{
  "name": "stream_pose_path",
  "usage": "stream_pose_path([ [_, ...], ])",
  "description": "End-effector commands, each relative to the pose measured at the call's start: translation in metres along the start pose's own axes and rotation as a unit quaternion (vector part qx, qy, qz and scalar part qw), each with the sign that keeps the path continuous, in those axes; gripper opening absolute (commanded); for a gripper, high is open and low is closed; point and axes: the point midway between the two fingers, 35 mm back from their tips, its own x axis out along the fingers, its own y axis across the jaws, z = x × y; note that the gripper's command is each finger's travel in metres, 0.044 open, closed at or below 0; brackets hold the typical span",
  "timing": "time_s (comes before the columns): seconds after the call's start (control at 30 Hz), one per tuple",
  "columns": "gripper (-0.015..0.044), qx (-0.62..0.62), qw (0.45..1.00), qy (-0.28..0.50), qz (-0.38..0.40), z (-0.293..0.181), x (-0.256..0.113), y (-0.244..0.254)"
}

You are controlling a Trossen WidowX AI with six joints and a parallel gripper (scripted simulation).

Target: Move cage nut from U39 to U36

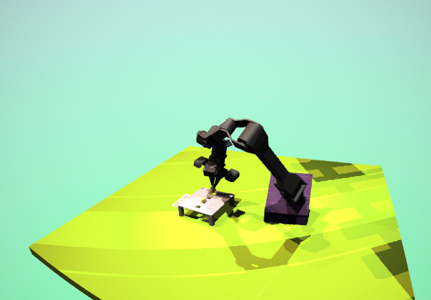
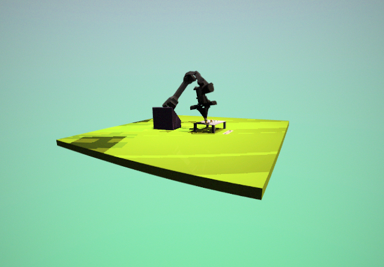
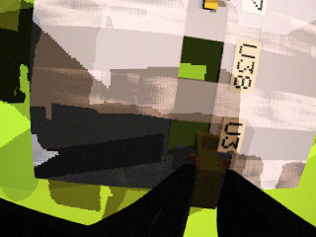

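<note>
My gripper (image 1: 213,187) (image 2: 205,119) (image 3: 205,178) is shut on a brass-brown cage nut (image 3: 207,144) at the U39 end of the rail plate (image 1: 217,205) (image 2: 221,122) (image 3: 133,49). The held nut overlaps the right part of the U39 hole (image 3: 183,134), whose left part shows bare. It looks raised out of the hole, but its exact height and its spring wings cannot be made out. The other yellow nut (image 1: 203,200) (image 2: 211,120) (image 3: 210,4) sits in the rail beyond the empty U38 hole (image 1: 209,197) (image 3: 213,54). The empty U36 hole (image 1: 197,206) is at the plate's far end from my gripper.
The plate stands on dark legs (image 1: 211,219) (image 2: 213,129). Printed labels lie beside the holes, such as the U38 label (image 3: 245,65). A pale printed strip (image 2: 228,132) lies on the table past the plate. The arm's purple base block (image 1: 288,202) (image 2: 163,118) stands to one side.
</note>
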Motion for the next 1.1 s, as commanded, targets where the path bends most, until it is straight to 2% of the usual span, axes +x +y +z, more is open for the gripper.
stream_pose_path([
  [0.0, 0.0028, -0.003, 1.0, 0.002, 0.0, 0.0, -0.0009, 0.0],
  [1.07, 0.0028, -0.003, 1.0, 0.002, 0.0, -0.0001, -0.0049, -0.0008],
])
